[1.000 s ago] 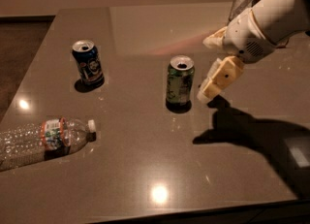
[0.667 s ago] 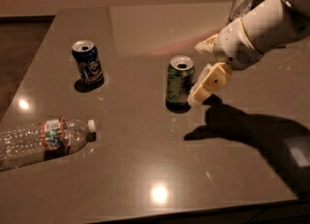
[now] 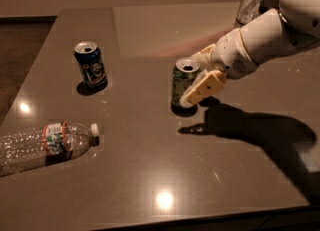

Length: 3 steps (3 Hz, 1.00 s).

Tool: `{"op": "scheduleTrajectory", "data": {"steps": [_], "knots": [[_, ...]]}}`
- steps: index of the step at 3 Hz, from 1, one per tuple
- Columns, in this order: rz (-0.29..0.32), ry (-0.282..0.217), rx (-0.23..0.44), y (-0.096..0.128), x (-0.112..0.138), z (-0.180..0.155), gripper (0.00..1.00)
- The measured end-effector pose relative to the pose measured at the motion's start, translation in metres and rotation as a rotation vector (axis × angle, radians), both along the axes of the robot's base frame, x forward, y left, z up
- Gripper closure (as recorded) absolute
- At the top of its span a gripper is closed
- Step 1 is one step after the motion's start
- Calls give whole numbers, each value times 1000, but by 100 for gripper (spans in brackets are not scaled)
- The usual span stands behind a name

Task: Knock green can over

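Observation:
The green can [image 3: 180, 82] stands upright near the middle of the table [image 3: 150, 165], its silver top with the open tab hole showing. My gripper [image 3: 198, 73] reaches in from the right on a white arm. It is open, with the can's right side at its fingertips. The near finger [image 3: 204, 87] lies against the can's right side, and the far finger [image 3: 204, 55] sits just behind and to the right of the can's top. Nothing is held.
A blue can with white graphics [image 3: 91, 65] stands upright to the left. A clear plastic bottle [image 3: 45, 142] lies on its side at the front left. A glass [image 3: 255, 0] stands at the back right. The arm's shadow falls right of the green can.
My gripper has moved left toward the green can, and its near finger now rests against the can's side. The can stays upright in the same spot.

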<state>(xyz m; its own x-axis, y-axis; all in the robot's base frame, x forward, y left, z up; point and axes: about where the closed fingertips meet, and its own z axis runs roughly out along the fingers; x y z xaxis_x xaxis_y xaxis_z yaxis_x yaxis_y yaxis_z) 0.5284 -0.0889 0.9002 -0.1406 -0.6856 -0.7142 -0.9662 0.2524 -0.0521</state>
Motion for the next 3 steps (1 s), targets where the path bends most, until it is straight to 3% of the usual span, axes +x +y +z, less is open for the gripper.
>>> {"op": "scheduleTrajectory", "data": {"steps": [1,2,3], "knots": [[4,4,36,6,2,4,42],[0,-21,10,5,2,25,73],[19,17,-130,4,-8,38,96]]}}
